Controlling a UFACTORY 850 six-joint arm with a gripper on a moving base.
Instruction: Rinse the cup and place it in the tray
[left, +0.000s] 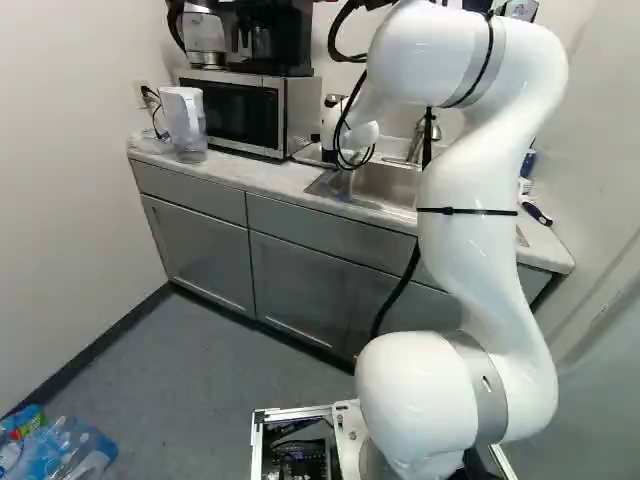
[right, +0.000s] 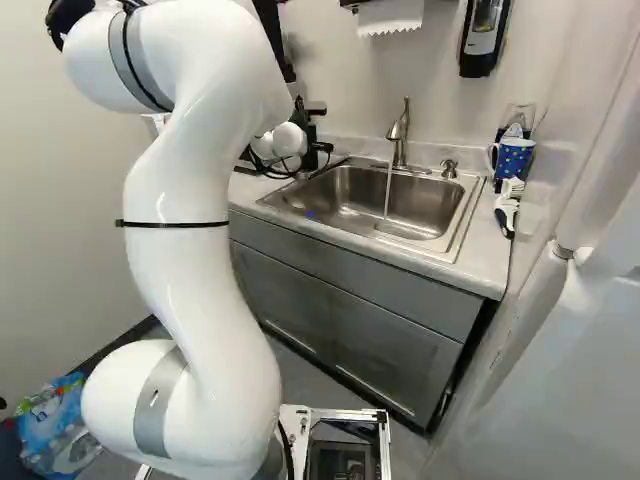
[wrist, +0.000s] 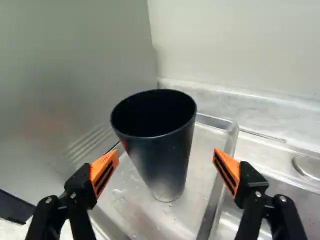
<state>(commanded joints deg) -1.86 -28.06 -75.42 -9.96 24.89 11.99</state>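
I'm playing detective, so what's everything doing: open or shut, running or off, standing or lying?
Cup: standing upright.
Tray: wet.
Hand: open, not gripping.
Faucet: running.
Microwave: shut.
Cupboard doors: shut.
Water jug: upright.
Blue mug: upright.

Operator: Specify the tabletop.
Technician: Pale surface, mounted on grey cabinets.
Operator: List components.
Technician: Pitcher, beside microwave. Tray, adjacent to inset sink. Faucet and soap pump, behind basin. Handled item, type unclear, right end, right base view.
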